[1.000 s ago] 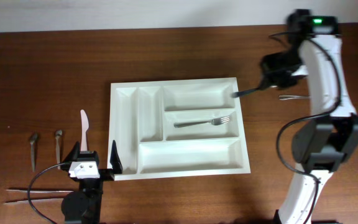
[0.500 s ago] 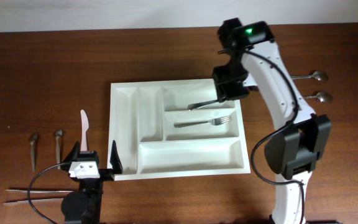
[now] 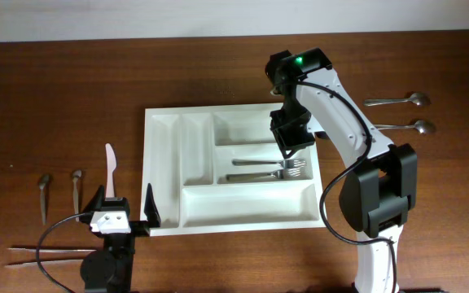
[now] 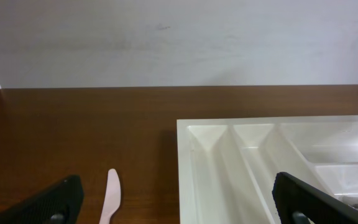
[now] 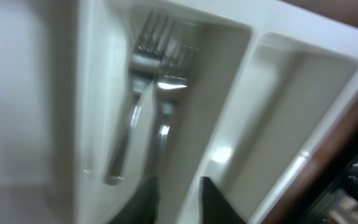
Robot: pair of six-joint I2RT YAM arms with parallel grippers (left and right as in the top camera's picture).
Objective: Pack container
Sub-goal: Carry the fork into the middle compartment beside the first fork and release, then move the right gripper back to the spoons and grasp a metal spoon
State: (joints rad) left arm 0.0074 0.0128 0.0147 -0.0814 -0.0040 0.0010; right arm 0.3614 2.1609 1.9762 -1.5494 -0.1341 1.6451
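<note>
Hovering at the overhead frame's centre, the right gripper [image 3: 287, 148] hangs above two metal forks [image 3: 265, 168] lying in a short compartment of the large white rectangular plastic cutlery tray [image 3: 247, 205]; two metal spoons [image 3: 393, 102] lie at the upper right. Left wrist view: the left gripper [image 4: 179, 205], fingers [image 4: 61, 198] spread wide, sits beside the tray's corner. Right wrist view: dark fingers [image 5: 219, 200] stand slightly parted, pinching nothing. Fork placement looks finished; the next move calls for fetching a spoon.

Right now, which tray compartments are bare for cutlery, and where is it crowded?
Bare: both narrow slots at the tray's left, the upper short compartment, the long bottom one. Crowded: the middle compartment, two forks under the right gripper.
</note>
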